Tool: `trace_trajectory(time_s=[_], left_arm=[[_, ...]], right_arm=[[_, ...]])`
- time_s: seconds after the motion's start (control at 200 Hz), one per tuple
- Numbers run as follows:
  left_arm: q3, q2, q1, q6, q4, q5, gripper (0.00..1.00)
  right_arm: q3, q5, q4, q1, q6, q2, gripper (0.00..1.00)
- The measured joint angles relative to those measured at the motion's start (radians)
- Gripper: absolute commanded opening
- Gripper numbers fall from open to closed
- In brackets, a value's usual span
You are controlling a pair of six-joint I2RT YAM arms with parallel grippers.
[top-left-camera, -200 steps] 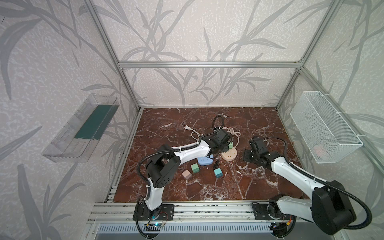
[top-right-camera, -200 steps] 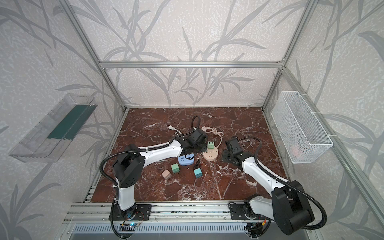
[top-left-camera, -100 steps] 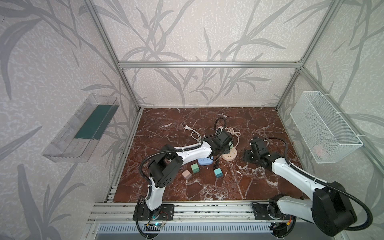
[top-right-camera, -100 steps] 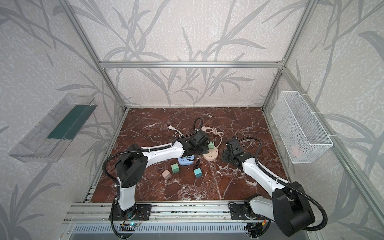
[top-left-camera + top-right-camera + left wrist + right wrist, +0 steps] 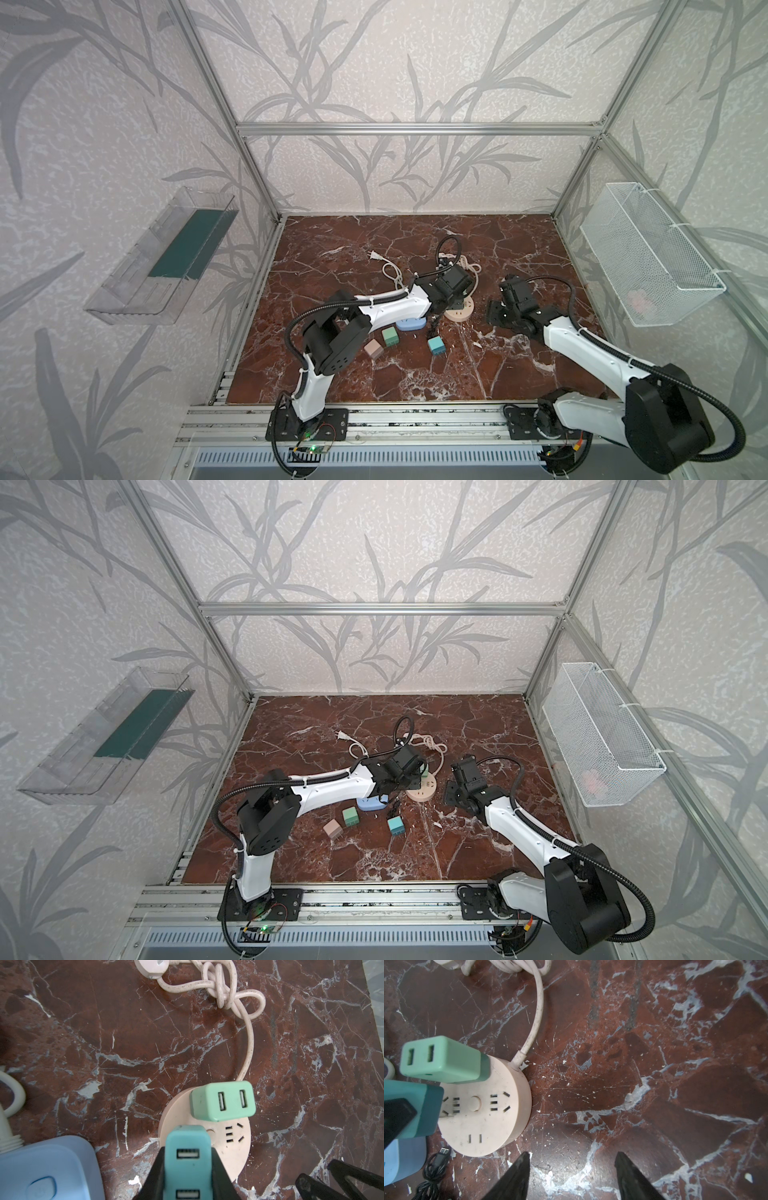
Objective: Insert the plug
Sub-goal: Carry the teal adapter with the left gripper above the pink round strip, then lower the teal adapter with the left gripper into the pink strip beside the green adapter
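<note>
My left gripper (image 5: 188, 1167) is shut on a teal plug (image 5: 188, 1159), a small block with two USB ports, held upright over the edge of the round pink socket strip (image 5: 230, 1147). In the right wrist view the teal plug (image 5: 421, 1109) has its prongs at a slot group on the round strip (image 5: 483, 1126); how deep they sit I cannot tell. A mint-green plug (image 5: 442, 1059) stands plugged into the strip beside it. My right gripper (image 5: 572, 1159) is open, empty and low over the floor just right of the strip (image 5: 461, 309).
A blue power strip (image 5: 411, 323) lies left of the round one, with a black cable (image 5: 433, 1167) between them. Three loose plugs lie in front: green (image 5: 390, 336), pink (image 5: 374, 348), teal (image 5: 436, 345). A knotted pink cord (image 5: 224, 987) trails behind. A wire basket (image 5: 648, 257) hangs on the right wall.
My left gripper has shifted slightly to the right with the teal plug, closer over the round strip. The right arm has stayed where it was.
</note>
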Motion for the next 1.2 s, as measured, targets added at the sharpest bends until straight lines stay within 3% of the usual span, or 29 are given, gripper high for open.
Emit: trace_trajectory(time_s=[0.67,1.2], left_arm=[[0.028,0.032,-0.012,0.015,-0.003,-0.033,0.0],[0.142,0.09,-0.076,0.029,-0.17,-0.18,0.0]], right_arm=[[-0.004,-0.018,0.023,-0.003,0.001,0.003,0.64],[-0.004,-0.044,0.04,-0.003,0.003,0.018,0.63]])
